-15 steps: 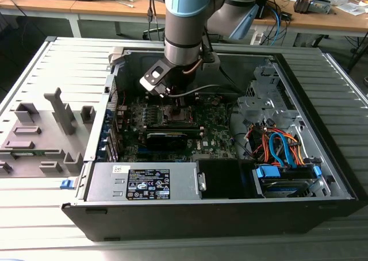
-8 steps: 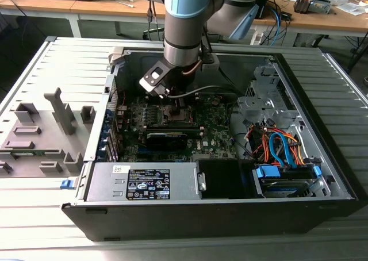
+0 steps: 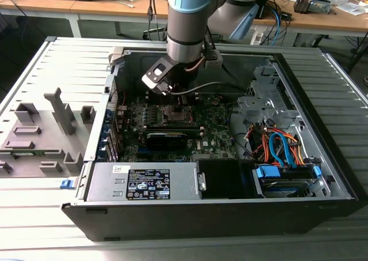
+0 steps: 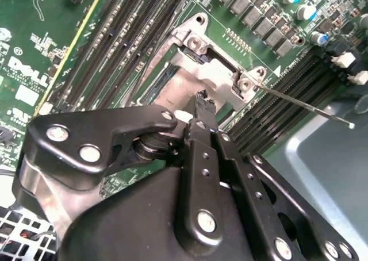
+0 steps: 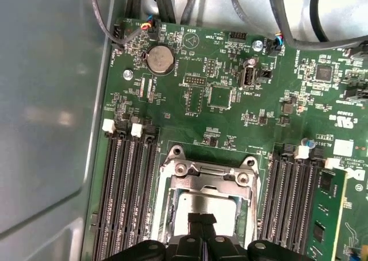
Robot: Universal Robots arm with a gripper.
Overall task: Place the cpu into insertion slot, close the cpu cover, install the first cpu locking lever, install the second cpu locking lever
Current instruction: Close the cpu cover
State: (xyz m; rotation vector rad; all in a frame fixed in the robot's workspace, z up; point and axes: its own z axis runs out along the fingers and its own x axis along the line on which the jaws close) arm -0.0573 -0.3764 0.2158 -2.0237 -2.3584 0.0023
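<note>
The computer case [image 3: 322, 94] lies open on the table [image 3: 69, 60], with the motherboard [image 3: 221, 129] inside it and the power supply [image 3: 144, 183] along its near wall. In the first wrist view the cpu [image 5: 201, 204] sits in the insertion slot [image 5: 165, 209] between two banks of memory slots [image 5: 123, 186], the claw [image 5: 201, 222] over it.

Single arm upright, wrist down, gripper closed.

In the exterior view the arm [image 3: 187, 19] enters from 12 o'clock, its grey and pale-blue segments stacked almost vertically, and the wrist [image 3: 185, 57] points toward 6 o'clock. A black and silver camera block [image 3: 158, 77] juts from the wrist toward 8 o'clock. The gripper [image 3: 183, 100] hangs straight below the wrist. In the first wrist view its two black fingers [image 5: 194, 223] meet tip to tip. In the second wrist view the fingers [image 4: 202, 108] stand pressed together, with the black link bars [image 4: 103, 140] folded inward behind them.
</note>
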